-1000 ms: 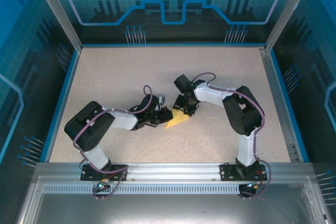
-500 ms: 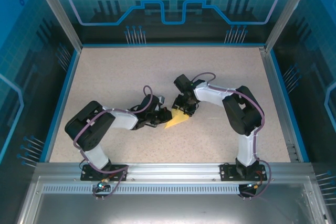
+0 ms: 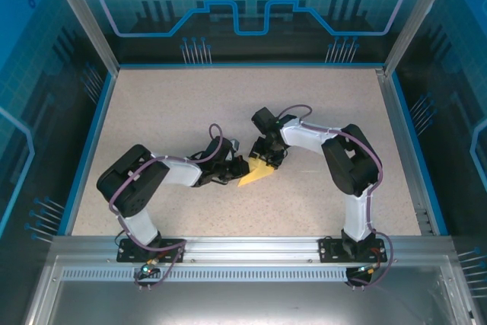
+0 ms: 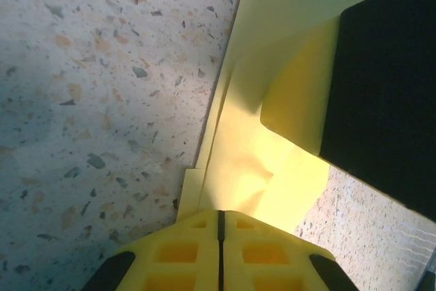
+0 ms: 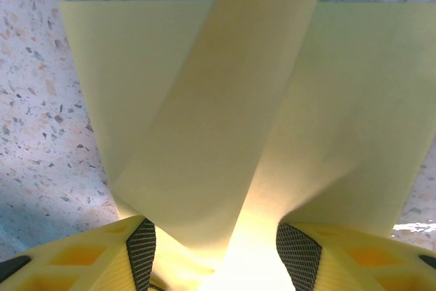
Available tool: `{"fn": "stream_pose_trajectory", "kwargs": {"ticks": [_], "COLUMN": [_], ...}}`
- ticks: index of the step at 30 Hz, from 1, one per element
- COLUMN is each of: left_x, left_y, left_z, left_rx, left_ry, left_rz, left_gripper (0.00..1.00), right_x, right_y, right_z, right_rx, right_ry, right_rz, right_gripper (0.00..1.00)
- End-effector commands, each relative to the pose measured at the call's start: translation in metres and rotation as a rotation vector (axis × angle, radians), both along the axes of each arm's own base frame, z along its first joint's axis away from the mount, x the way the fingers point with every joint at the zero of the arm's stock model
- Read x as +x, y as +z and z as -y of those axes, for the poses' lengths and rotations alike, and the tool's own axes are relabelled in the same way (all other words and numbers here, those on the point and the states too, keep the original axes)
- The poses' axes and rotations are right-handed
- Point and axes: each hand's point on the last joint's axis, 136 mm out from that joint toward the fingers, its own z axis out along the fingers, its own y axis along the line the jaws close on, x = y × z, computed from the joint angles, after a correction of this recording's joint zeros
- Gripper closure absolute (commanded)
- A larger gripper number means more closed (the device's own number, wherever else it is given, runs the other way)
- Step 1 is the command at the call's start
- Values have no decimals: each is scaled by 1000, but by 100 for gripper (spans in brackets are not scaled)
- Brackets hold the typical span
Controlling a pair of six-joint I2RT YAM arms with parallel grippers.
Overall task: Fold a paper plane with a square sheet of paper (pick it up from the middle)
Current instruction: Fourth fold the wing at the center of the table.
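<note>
- The sheet of paper [image 3: 257, 173] lies on the speckled table [image 3: 152, 112], a little toward 6 o'clock from the table's middle. From above it reads as a pale-yellow wedge, its narrow tip at 8 o'clock and its broad end at 1 o'clock.
- The two arms meet over it. The left gripper [image 3: 242, 166] sits at the sheet's 10 o'clock edge. The right gripper [image 3: 268, 157] sits at its 12 to 1 o'clock edge.
- In the left wrist view, the left gripper's yellow fingers [image 4: 191, 250] are pressed together at 6 o'clock, with only a thin dark seam between them. The paper runs out from their tips toward 1 o'clock, creased and lying on the table, and that jaw presses down on the paper from above.
- A black part of the other arm stands at 3 o'clock in that view, touching the paper.
- In the right wrist view, the right gripper's jaws stand apart, one ribbed pad [image 5: 142, 250] at 7 o'clock and its partner at 5 o'clock.
- A folded flap rises between those pads and leans across the flat sheet toward 12 to 1 o'clock.
- I can't tell whether either pad touches the flap.
</note>
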Motion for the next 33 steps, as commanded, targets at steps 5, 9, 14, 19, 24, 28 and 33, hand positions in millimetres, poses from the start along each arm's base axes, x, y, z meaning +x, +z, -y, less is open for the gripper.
{"fn": "stream_pose_trajectory", "kwargs": {"ticks": [5,9,14,19,24,28,33], "left_x": [-8,-12,-15,-15,-16,-16,-17], "left_y": [-23,-27,-30,-30,-31,-31,-31], "left_z": [-14,-16,-18,-16,-16,-17,-16], "left_rx": [87,94,105,100,105,108,109], "left_ry": [9,7,5,1,-4,-5,-8], "left_rz": [-71,-91,-103,-107,-110,-114,-116], "left_gripper": [92,93,93,94,94,94,94], "right_x": [-29,-6,7,4,-2,-3,-2], "right_y": [-12,35,85,90,63,50,39], "right_z": [29,16,2,-1,-20,-33,-36], "right_rx": [-134,-32,120,205,395,456,473], "right_ry": [73,112,208,302,399,443,441], "right_rz": [-74,81,284,396,387,379,369], "right_gripper": [40,38,38,60,98,100,100]}}
